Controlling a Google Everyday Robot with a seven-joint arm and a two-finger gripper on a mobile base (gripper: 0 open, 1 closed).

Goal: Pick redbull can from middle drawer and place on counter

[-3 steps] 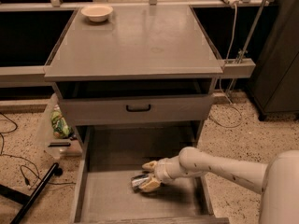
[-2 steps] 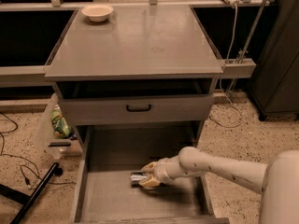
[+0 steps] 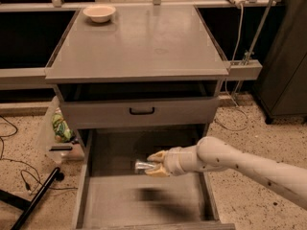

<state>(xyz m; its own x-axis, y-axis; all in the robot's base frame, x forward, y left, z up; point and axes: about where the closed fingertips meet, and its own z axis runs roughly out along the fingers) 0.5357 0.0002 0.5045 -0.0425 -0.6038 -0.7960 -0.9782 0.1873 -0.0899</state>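
Note:
My gripper (image 3: 152, 164) is over the open middle drawer (image 3: 144, 202), shut on the redbull can (image 3: 142, 165). The silvery can lies sideways between the fingers, its shiny end pointing left. It hangs above the drawer floor and casts a dark shadow below. The arm reaches in from the lower right. The grey counter (image 3: 139, 42) is the cabinet top above, well above the gripper.
A cream bowl (image 3: 99, 12) sits at the counter's back left corner. A shut drawer front with a black handle (image 3: 142, 111) is just above the gripper. A clear bag with green contents (image 3: 61, 128) and a black pole (image 3: 36, 198) lie on the floor to the left.
The gripper has risen from the drawer floor with the can in it and moved almost straight up.

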